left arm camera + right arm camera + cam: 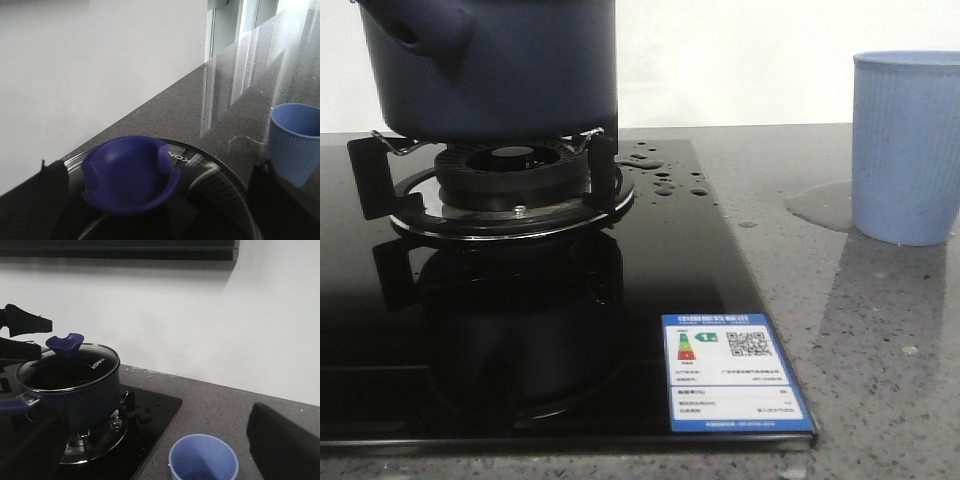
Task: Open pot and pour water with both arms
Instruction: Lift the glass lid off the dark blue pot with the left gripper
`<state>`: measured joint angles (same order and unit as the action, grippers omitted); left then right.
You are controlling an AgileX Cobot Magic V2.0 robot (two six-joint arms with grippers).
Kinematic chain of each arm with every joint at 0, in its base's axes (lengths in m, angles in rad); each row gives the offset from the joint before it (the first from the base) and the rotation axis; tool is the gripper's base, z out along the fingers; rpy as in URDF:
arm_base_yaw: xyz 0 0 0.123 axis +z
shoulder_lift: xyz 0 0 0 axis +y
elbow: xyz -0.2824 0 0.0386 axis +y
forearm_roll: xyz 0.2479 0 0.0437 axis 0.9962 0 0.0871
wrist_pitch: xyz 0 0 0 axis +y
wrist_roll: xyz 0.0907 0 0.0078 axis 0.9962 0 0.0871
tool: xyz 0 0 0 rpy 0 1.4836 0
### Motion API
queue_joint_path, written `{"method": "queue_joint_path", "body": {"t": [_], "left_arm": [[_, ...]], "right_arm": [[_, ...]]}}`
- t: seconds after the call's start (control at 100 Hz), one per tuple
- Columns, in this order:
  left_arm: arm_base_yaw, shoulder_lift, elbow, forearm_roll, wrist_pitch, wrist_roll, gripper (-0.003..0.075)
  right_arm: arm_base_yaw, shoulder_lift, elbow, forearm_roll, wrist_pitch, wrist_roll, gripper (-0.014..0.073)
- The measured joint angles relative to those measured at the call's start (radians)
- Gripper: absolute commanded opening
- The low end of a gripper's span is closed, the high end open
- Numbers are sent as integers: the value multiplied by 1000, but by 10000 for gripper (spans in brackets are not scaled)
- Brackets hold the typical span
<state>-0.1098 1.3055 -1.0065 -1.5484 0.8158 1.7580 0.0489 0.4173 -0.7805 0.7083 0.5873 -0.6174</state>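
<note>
The dark navy pot [490, 65] stands on the gas burner [510, 185], its handle stub towards the left. In the right wrist view the pot [75, 395] wears a glass lid [67, 371] with a blue knob [65, 344]. My left gripper [152, 175] is open just above the lid [215, 185], its fingers on either side of the knob [130, 175] and not touching it. It also shows in the right wrist view [35, 337]. My right gripper [160, 440] is open and empty, hovering above the light blue cup [202, 460]. Water drops [665, 180] lie on the hob.
The light blue ribbed cup [905, 150] stands on the grey counter [880, 330] right of the black glass hob [700, 270]. A wet patch [820, 205] lies beside the cup. A white wall rises behind.
</note>
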Motion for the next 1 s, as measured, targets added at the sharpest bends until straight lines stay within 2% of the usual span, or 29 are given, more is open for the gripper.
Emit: {"method": "queue_joint_path", "body": {"t": [0.27, 0.36, 0.53, 0.63, 0.77, 1.0], "left_arm": [[-2, 123, -62, -35, 66, 17, 657], [-4, 139, -68, -36, 89, 17, 579], [-6, 143, -71, -44, 96, 18, 354], [-6, 143, -71, -51, 105, 20, 284], [-6, 115, -80, -33, 110, 22, 280], [25, -10, -135, -37, 130, 22, 280]], "right_arm": [[0, 0, 0, 0, 0, 0, 655], [0, 0, 0, 0, 0, 0, 655], [0, 0, 0, 0, 9, 0, 655], [0, 0, 0, 0, 12, -2, 655], [0, 0, 0, -13, 12, -2, 655], [0, 0, 94, -152, -68, -2, 655]]}}
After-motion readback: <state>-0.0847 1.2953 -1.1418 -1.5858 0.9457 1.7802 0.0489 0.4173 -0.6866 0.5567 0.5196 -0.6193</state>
